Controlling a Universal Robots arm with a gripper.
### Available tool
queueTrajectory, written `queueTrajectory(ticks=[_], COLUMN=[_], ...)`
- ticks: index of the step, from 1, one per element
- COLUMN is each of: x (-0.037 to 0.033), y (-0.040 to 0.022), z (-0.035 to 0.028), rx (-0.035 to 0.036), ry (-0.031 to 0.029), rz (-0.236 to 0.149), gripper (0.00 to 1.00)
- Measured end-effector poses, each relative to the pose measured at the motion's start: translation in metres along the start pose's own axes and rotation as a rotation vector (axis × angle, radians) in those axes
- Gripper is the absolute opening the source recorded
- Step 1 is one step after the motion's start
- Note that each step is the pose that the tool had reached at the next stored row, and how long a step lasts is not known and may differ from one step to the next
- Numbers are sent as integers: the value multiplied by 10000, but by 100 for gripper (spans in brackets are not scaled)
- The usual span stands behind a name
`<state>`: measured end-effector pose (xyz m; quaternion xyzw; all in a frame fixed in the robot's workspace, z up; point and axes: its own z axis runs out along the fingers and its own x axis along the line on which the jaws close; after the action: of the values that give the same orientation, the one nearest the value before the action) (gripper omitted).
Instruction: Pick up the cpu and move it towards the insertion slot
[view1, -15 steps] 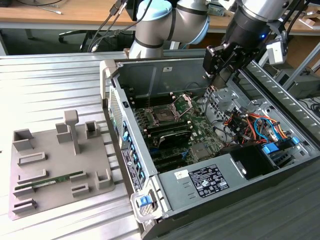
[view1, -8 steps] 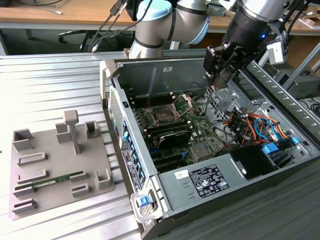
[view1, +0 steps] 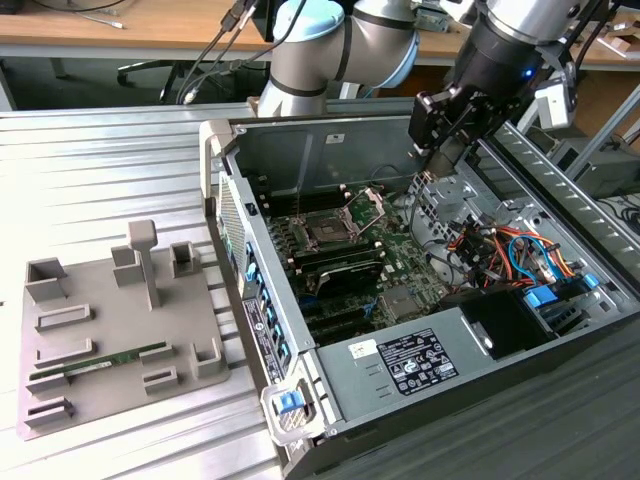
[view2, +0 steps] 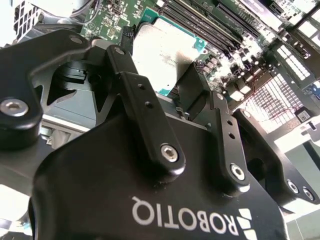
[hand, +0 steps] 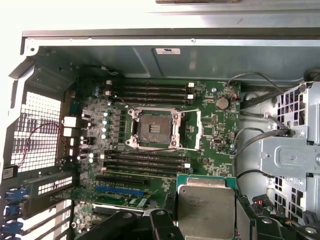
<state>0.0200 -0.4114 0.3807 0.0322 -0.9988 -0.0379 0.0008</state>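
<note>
A: Pincer (view2: 167, 80) state?
B: Clamped on the cpu (view2: 162, 52), one black finger (view2: 142, 100) on each side, chip lifted over the green motherboard (hand: 210, 125) inside the open computer case (view1: 330, 135).
A: Insertion slot (hand: 154, 128)?
B: Mid-board, bracket swung open, socket bare. In the first wrist view the cpu (hand: 206, 209) sits apart from it, past the black memory slots (hand: 142, 160).
A: Outside the case?
B: Grey fixture tray (view1: 120, 340) on the surface (view1: 100, 180), holding a green memory stick (view1: 110, 360).
</note>
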Motion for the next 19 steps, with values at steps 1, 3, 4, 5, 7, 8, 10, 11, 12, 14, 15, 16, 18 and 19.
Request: queueTrajectory(ticks=[1,3,4,5,7,8,10,11,12,14,15,16,18,19], x=[-4,-13,-16,-19,-25,-28,-35,-39,-41,-47,-49,-51,-56,-58], y=[0,1,2,2,3,3,4,4,4,5,5,6,6,6], z=[1,4,4,5,7,8,9,10,11,12,13,13,14,15], rx=[0,0,0,0,0,0,1,0,0,0,0,0,1,0], ry=[0,0,0,0,0,0,0,0,0,0,0,0,0,0], rz=[0,0,0,1,0,1,0,0,1,1,0,0,0,1], gripper=[55,55,55,55,55,55,55,55,55,55,55,55,55,55])
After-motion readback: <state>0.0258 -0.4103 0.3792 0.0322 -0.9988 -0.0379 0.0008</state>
